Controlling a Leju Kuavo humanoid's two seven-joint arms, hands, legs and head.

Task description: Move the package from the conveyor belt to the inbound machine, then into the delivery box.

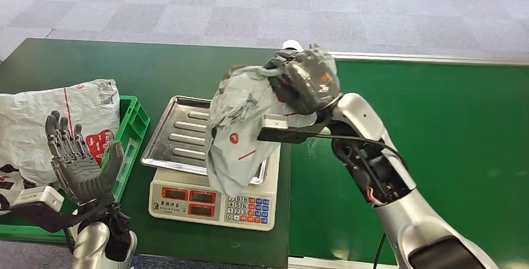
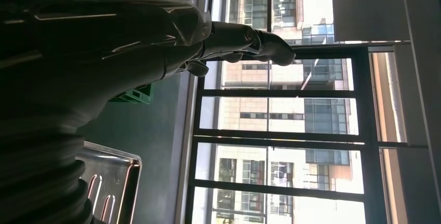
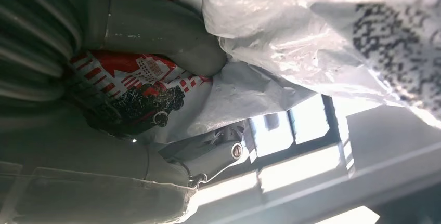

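The right arm [image 1: 399, 175], at lower right of the head view, has a smooth silver shell with an open dark section where black cables run. A black bracket with a pale block juts from its wrist. The right hand [image 1: 305, 82] is dark grey under a glossy clear cover. The left hand [image 1: 78, 160], lower left, is grey with dark segmented fingers, on a silver forearm.

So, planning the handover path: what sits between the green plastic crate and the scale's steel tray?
Head view: just a bare strip of dark green tabletop separates the green crate from the ribbed tray.
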